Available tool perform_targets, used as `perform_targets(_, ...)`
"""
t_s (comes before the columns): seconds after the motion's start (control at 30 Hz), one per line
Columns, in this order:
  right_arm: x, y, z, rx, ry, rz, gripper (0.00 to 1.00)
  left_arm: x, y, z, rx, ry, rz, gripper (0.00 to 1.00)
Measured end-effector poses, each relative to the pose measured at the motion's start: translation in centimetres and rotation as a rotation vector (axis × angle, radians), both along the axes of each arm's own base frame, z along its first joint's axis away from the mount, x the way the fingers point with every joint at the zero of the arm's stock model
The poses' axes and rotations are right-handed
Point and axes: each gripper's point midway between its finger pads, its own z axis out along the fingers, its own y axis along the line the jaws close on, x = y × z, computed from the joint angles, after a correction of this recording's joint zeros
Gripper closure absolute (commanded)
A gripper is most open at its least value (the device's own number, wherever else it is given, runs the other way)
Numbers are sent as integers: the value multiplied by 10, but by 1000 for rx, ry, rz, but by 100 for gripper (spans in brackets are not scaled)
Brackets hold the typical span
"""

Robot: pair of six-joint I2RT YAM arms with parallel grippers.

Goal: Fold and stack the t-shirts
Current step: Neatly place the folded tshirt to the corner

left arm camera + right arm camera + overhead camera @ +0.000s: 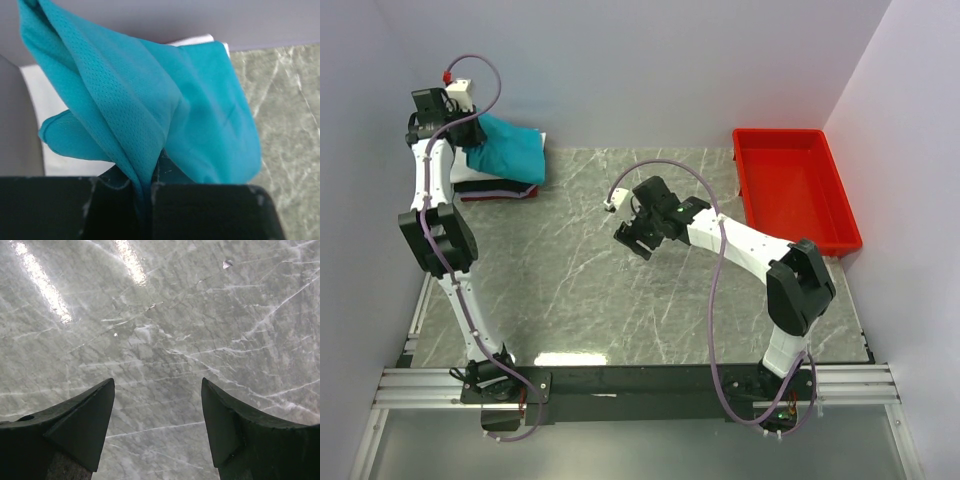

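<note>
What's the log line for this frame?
left gripper: shut on teal shirt | teal shirt: atop stack | right gripper: open, empty, over table

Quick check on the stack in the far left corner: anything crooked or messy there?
Yes. The teal t-shirt on top is bunched and rumpled, not folded flat. The left gripper is shut on a ridge of it, holding that fold raised. The white t-shirt beneath looks flat. Nothing else stands out.

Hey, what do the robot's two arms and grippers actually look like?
The left arm and right arm have white links, bulky black joints and looping lilac cables. The left gripper and right gripper have matte black fingers.
</note>
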Motion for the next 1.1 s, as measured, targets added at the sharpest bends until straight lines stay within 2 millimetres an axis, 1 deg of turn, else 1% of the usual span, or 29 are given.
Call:
perform_targets(0.23,2,0,-1,-11,2,7,24,11,21,8,54,-74,6,98)
perform_targets(0.33,4,1,1,-11,0,8,24,17,28,4,67,-91,9,93)
perform_targets(0.43,5,1,2,-9,-2,4,24,22,35,-6,81,-92,12,80)
perform_targets(0.47,6,0,2,-9,-2,3,24,23,37,-11,87,-87,15,71)
perform_targets(0.57,5,0,2,-11,0,3,24,25,44,-21,102,-76,20,56)
perform_targets(0.6,5,-1,2,-12,2,3,24,26,47,-24,113,-75,26,53)
perform_targets(0.63,5,-1,1,-13,3,2,24,26,51,-27,119,-72,35,48)
perform_targets(0.7,5,-2,1,-15,5,1,24,27,57,-31,128,-68,53,44)
perform_targets(0.73,5,-2,1,-16,6,1,24,27,61,-32,132,-67,64,38)
perform_targets(0.8,4,-2,1,-17,8,1,24,27,70,-31,145,-71,86,33)
perform_targets(0.83,5,-3,1,-18,7,1,24,27,75,-29,152,-78,100,22)
perform_targets(0.87,5,-3,1,-19,6,2,24,27,81,-26,164,-86,112,18)
perform_targets(0.9,5,-3,1,-19,6,2,24,26,87,-24,175,-89,132,17)
perform_targets(0.97,6,-5,1,-19,6,1,23,25,99,-19,192,-98,166,9)
perform_targets(1.1,13,-13,1,-16,9,-20,23,17,115,-5,226,-108,213,8)
